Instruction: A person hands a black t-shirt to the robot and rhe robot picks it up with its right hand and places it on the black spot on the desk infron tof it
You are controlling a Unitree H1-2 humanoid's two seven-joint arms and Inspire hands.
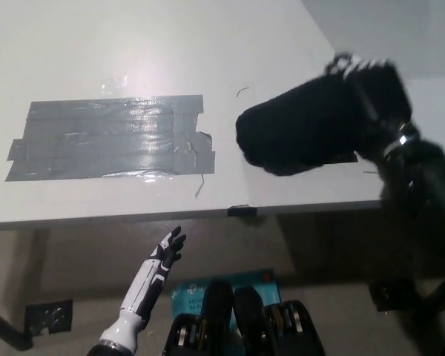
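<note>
The black right hand (371, 89) grips a bunched black t-shirt (300, 133) over the surface (133, 44); the white left hand (167, 252) rests below, fingers apart.

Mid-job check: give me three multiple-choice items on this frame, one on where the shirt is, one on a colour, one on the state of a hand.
1. Where is the black t-shirt?
A. on the grey tape
B. held over the desk's right part
C. on the floor

2. What colour is the big tape patch?
A. grey
B. red
C. blue

3. How is the left hand?
A. gripping the shirt
B. flat on the desk
C. open, below the desk edge

Answers: 1 B, the right hand carries it bunched there. 2 A, silvery grey strips. 3 C, fingers apart, holding nothing.
</note>
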